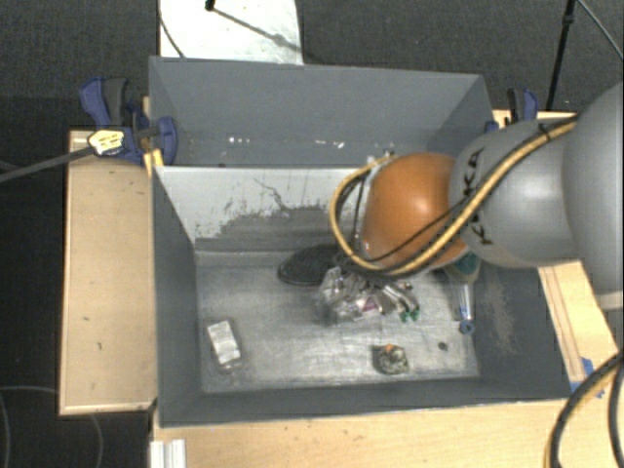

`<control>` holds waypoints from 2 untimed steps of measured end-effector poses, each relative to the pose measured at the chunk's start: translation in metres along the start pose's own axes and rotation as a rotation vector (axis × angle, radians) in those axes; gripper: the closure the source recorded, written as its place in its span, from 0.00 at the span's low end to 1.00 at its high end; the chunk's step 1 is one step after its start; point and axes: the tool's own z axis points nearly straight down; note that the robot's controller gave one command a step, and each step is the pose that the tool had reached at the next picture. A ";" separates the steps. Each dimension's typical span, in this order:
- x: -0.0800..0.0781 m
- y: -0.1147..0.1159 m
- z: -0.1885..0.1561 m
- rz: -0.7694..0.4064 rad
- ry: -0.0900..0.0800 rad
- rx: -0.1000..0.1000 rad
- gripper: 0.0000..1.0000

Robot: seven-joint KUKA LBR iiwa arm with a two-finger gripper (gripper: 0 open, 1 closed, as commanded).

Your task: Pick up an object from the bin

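My gripper (341,296) hangs low in the middle of the bin, under the orange dome on the wrist. It is just above a small clutter of pink, green and white bits (388,306) on the bin floor. A flat black oval thing (304,264) lies right behind it to the left, partly hidden by the gripper. Whether anything sits in the gripper is hidden.
A small clear-white block (222,343) lies at the front left of the bin floor. A small round dark-and-tan thing (391,359) sits at the front, right of centre. A blue pen-like stick (463,311) lies by the right wall. The arm covers the bin's right rear.
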 end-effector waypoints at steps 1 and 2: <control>0.003 0.000 0.002 0.000 0.010 0.000 0.00; -0.016 -0.058 -0.034 0.127 0.006 0.005 0.00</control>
